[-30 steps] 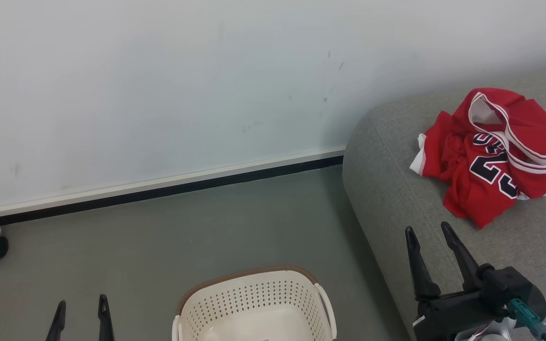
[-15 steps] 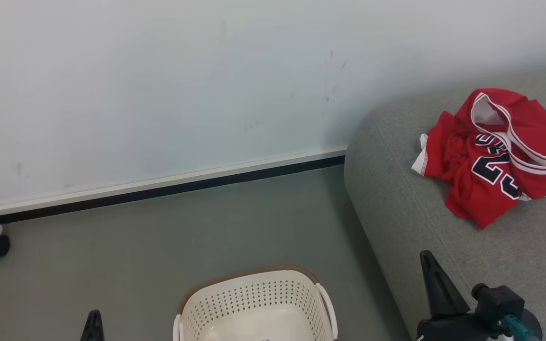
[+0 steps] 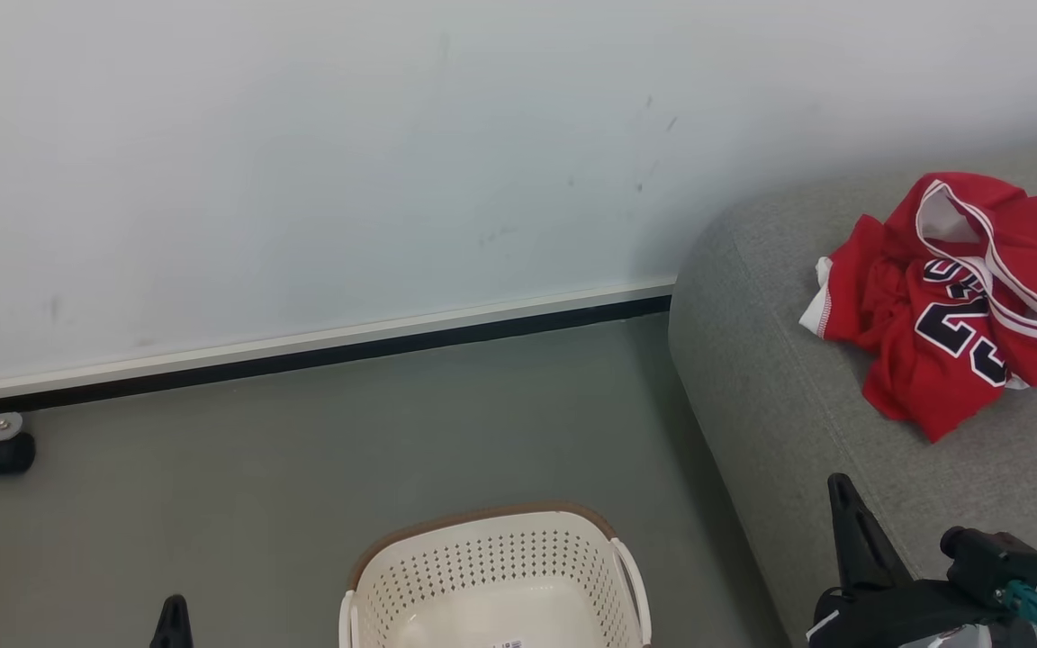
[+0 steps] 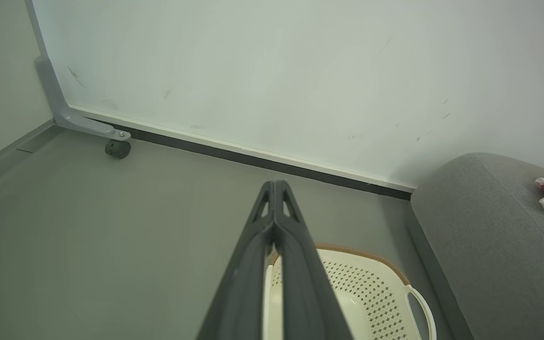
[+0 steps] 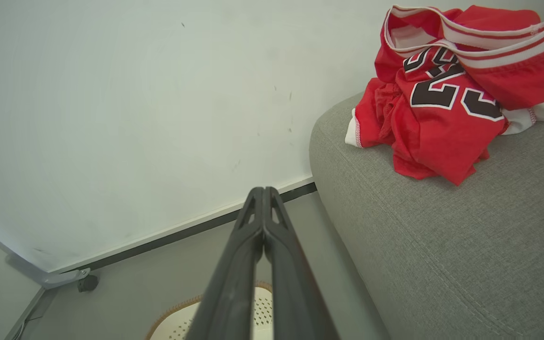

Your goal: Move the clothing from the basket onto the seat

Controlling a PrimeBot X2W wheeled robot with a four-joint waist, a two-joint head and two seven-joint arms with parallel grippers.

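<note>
The crumpled red clothing (image 3: 955, 301), its number 23 showing, lies on the grey sofa (image 3: 770, 405) near the rounded corner. The perforated laundry basket (image 3: 491, 576) stands on the floor (image 3: 212, 504) beside the sofa. The left tool (image 4: 275, 186) and the right tool (image 5: 263, 193) each have their fingers pressed together.

pale wall (image 3: 302, 135), black skirting (image 3: 302, 360), grey floor (image 3: 302, 468)

The left gripper (image 4: 274, 185) and right gripper (image 5: 263, 191) have long matt-black tapering fingers (image 4: 253, 264) with triangular cut-outs near the tips; the black right wrist block (image 3: 991, 558) carries a teal plug (image 3: 1027, 601)
</note>
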